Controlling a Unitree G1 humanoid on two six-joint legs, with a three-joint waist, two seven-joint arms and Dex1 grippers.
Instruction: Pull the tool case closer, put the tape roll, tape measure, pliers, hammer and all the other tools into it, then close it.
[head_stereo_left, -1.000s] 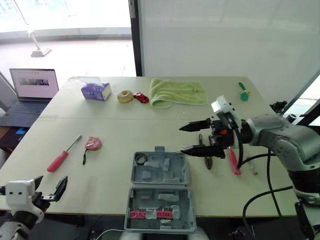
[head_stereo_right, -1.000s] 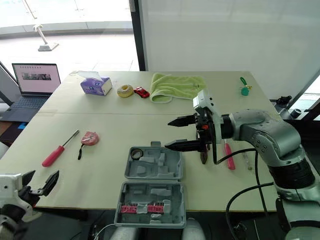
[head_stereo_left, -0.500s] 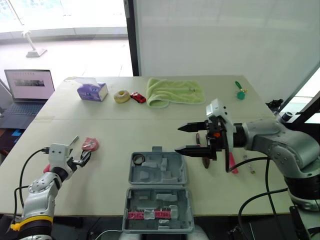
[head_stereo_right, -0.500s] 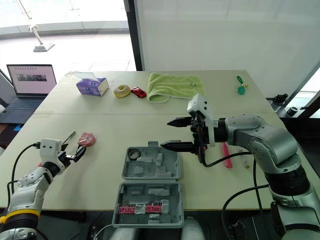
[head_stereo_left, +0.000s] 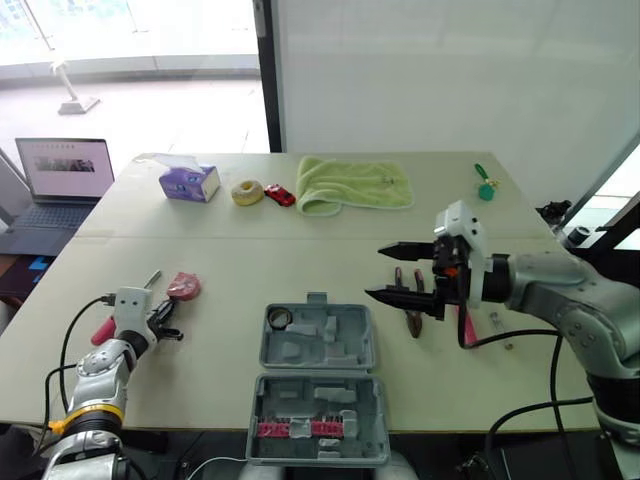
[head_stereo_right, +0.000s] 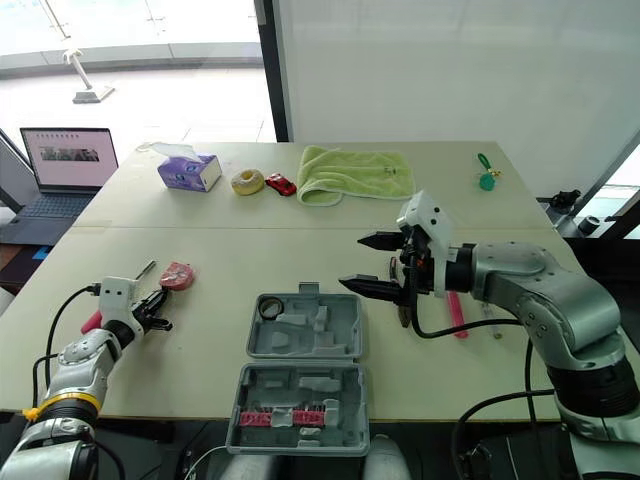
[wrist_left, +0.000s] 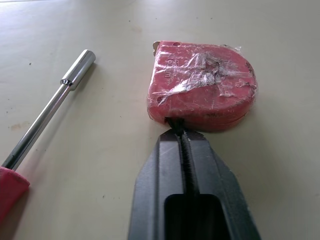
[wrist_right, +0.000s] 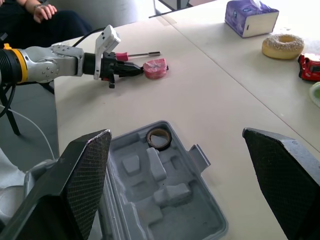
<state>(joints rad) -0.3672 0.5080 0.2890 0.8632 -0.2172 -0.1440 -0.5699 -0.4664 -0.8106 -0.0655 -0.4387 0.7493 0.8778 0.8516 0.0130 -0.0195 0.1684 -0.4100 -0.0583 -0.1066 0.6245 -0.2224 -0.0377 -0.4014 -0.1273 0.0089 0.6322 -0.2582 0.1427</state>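
left jaws have reached the tape measure (wrist_left: 200, 87), pinching its strap (wrist_left: 173, 122).

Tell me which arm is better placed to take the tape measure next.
Left. The left gripper sits shut right against the tape measure; the right gripper hangs open on the other side of the tool case.

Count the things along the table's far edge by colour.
Green: 2, towel and charm
Purple: 1, tissue box
Yellow: 1, donut
Red: 1, toy car
Total: 5
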